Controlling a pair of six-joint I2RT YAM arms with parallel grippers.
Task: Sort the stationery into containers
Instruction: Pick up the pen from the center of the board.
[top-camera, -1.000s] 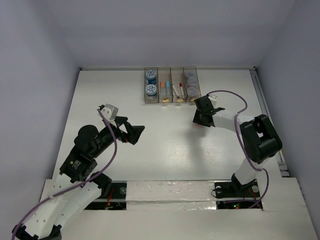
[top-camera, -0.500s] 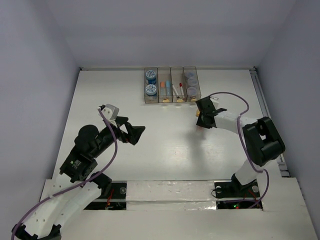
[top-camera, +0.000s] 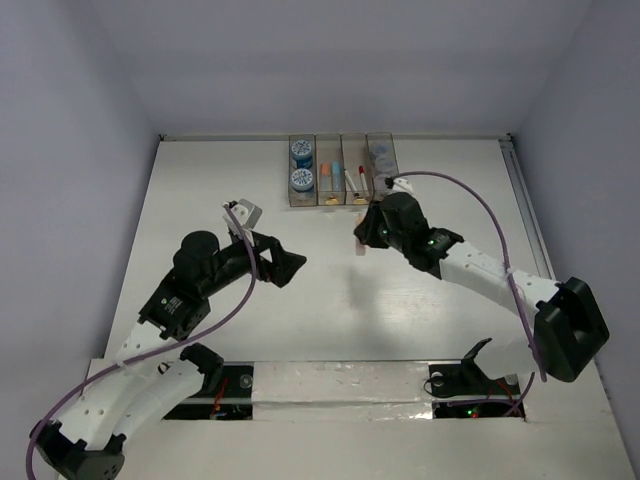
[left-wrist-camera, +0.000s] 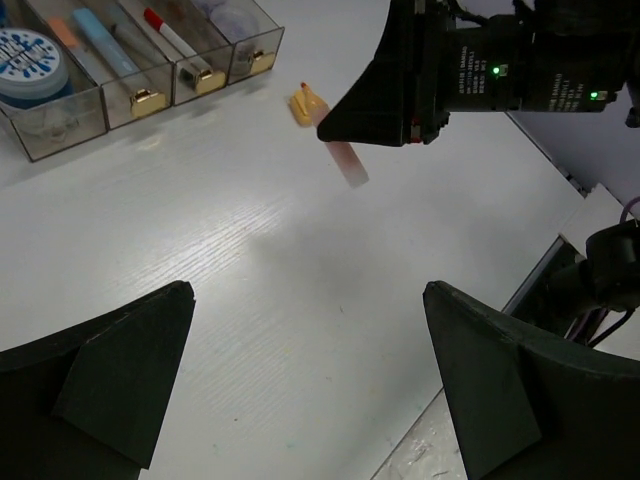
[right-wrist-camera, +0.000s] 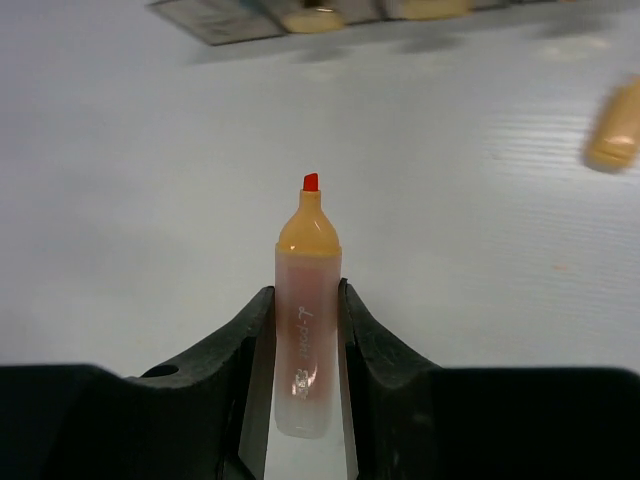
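My right gripper is shut on a pink stick, an uncapped highlighter with an orange neck and a red tip. It holds the stick above the table just in front of the containers; the stick also shows in the top view and the left wrist view. An orange cap lies on the table near the bins. The bins hold blue-topped rolls, a light-blue stick, a red-capped marker and purple round pieces. My left gripper is open and empty over the table's middle.
The four joined bins stand at the back edge with tan knobs facing me. The orange cap also shows in the right wrist view, right of the stick. White walls close the table on three sides.
My right arm has moved slightly left to a spot in front of the bins, carrying the pink stick. My left gripper has moved slightly right and forward.
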